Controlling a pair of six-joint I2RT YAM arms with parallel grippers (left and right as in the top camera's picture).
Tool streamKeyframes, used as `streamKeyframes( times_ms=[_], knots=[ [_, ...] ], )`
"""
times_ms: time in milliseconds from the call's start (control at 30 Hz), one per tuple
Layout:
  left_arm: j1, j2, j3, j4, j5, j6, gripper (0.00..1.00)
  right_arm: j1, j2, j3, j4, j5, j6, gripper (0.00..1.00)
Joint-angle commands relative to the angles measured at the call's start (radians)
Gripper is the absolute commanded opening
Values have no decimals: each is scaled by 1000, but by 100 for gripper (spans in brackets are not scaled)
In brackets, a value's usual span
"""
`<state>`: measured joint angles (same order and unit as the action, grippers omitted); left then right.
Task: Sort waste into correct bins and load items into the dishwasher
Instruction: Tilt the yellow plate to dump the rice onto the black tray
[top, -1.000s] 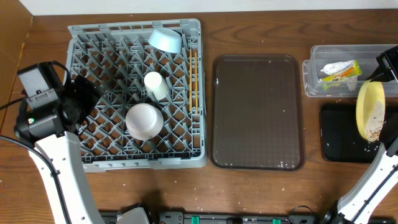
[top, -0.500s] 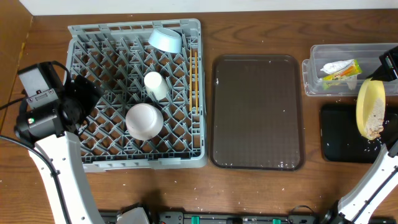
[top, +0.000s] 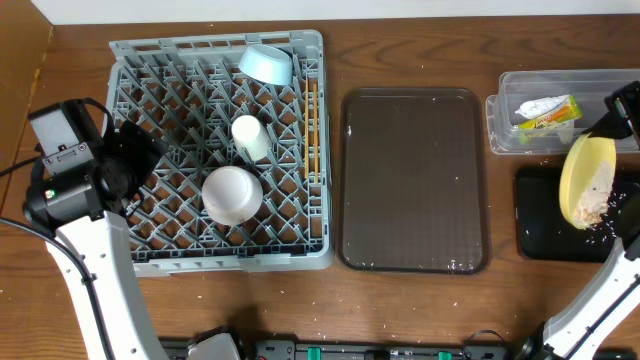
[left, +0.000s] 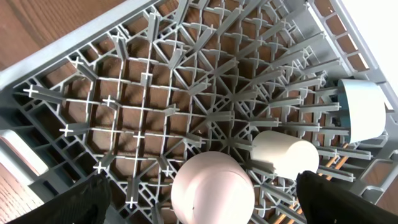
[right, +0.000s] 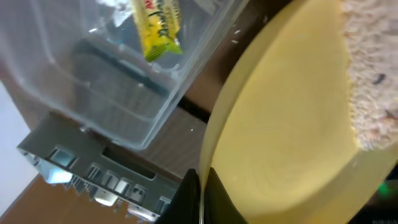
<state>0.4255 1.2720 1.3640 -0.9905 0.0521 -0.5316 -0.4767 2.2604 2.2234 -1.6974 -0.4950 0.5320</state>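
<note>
The left arm (top: 100, 270) and right arm (top: 597, 293) have white links, black joints and black fingers (left: 84, 202).

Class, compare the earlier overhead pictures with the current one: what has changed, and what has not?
The plate, held by the right gripper, has tipped further and shifted slightly left over the black tray; a few crumbs seem to have dropped onto it. The rack, its contents, the tub and the left arm stayed put.

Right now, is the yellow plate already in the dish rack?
No, the yellow plate is held tilted over the black tray by the right gripper.
</note>
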Motion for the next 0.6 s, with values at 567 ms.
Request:
streamKeyframes(
  times_ms=[567],
  knots=[
    [3, 2, 6, -2, -12, -9, 96, -16, -110, -124, -1, -120, -122, 1]
  ],
)
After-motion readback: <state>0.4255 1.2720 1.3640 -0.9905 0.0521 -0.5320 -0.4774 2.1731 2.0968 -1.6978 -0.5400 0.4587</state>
